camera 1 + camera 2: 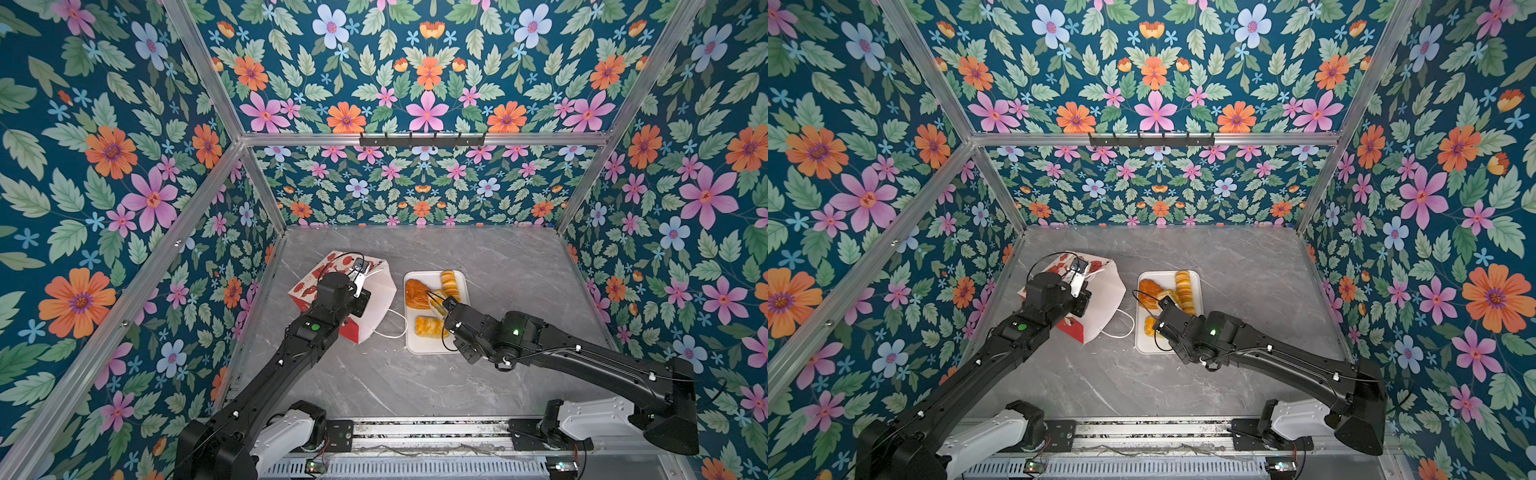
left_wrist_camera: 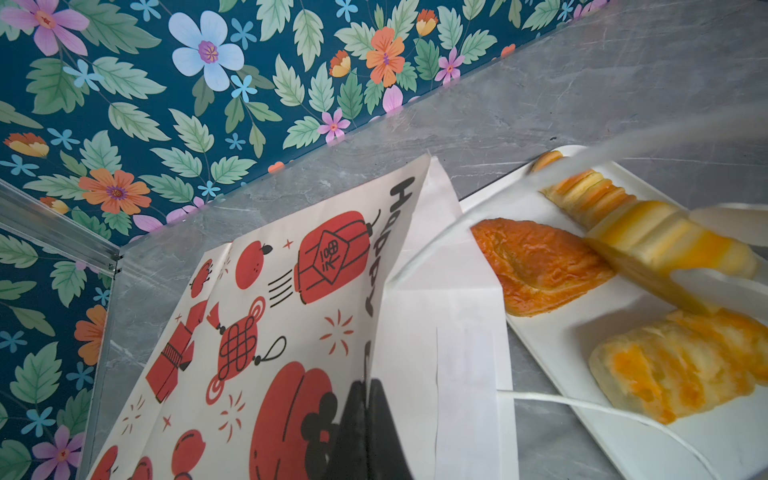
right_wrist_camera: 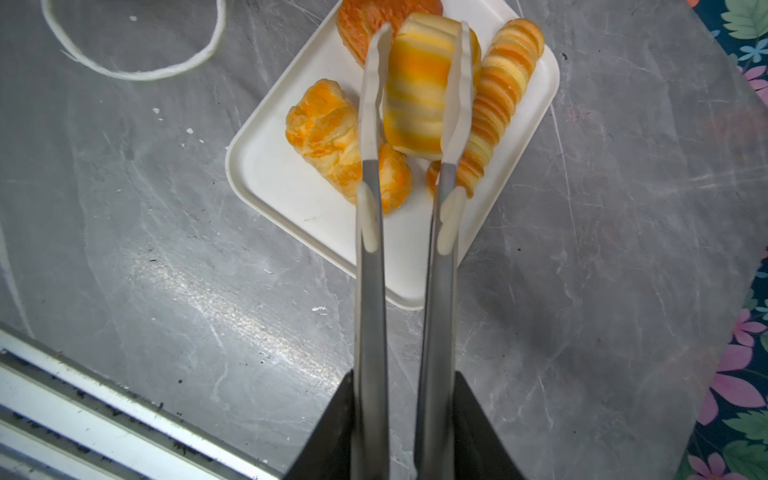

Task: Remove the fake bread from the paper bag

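Paper bag [image 1: 376,299]: lying tipped over on the grey marbled bench [image 3: 166,249], just left of the white tray [image 3: 282,183] in both top views. Its printed panel is facing the left wrist camera and one white cord handle [image 1: 395,328] is trailing on the bench towards the tray.

Left jaws: closed, pinching the bag's paper edge between them.

Right jaws: clamping the two metal arms of a pair of tongs [image 3: 370,291]. The arms are running out from between the jaws towards the tray.

The tongs' white tips are sitting on either side of the striped roll [image 3: 417,87], over the middle of the tray. I cannot tell whether the roll is resting on the tray or hanging just above it.

Fake bread outside the bag, four pieces showing:
- the striped roll, between the tong tips
- the ridged long roll [image 3: 498,104], lying on the tray, just beside the striped roll
- the darker brown bun [image 3: 357,20], lying at the tray's far end
- a flaky golden pastry [image 3: 332,137], lying on the tray nearer the arms

The bag's inside is showing only in part, at its open mouth.
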`<move>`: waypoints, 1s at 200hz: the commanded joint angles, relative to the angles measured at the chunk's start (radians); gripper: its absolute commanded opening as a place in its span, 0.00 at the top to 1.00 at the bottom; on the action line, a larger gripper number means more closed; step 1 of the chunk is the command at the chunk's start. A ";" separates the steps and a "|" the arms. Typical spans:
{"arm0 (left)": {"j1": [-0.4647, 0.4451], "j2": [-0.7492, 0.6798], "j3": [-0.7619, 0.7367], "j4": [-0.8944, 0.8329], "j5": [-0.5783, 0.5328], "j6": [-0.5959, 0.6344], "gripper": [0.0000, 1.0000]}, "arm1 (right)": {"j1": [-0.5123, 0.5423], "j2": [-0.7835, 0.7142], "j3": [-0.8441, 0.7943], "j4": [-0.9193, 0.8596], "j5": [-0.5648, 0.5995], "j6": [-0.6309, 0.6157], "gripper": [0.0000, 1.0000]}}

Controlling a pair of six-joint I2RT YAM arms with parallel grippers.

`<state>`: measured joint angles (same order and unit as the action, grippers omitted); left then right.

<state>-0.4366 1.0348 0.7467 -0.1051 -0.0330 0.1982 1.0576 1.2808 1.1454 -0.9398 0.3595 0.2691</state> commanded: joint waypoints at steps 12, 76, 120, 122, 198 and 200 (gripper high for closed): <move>0.001 -0.005 -0.003 0.015 0.007 0.000 1.00 | 0.001 -0.010 -0.009 0.027 -0.040 0.021 0.60; 0.001 -0.004 -0.003 0.016 0.008 -0.002 1.00 | 0.001 -0.053 -0.025 0.055 0.061 0.032 0.60; 0.001 -0.002 -0.001 0.018 0.010 -0.001 1.00 | 0.001 -0.078 -0.042 0.070 0.143 0.035 0.60; 0.001 -0.001 -0.002 0.018 0.010 -0.001 1.00 | 0.001 -0.079 -0.043 0.071 0.147 0.036 0.60; 0.001 0.005 -0.003 0.018 0.013 -0.003 1.00 | -0.152 -0.314 -0.198 0.172 0.036 0.124 0.60; 0.001 0.005 -0.003 0.019 0.013 -0.003 1.00 | -0.162 -0.322 -0.204 0.176 0.021 0.124 0.60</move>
<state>-0.4366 1.0378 0.7456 -0.1047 -0.0254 0.1978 0.9638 1.0279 0.9871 -0.8402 0.4706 0.3485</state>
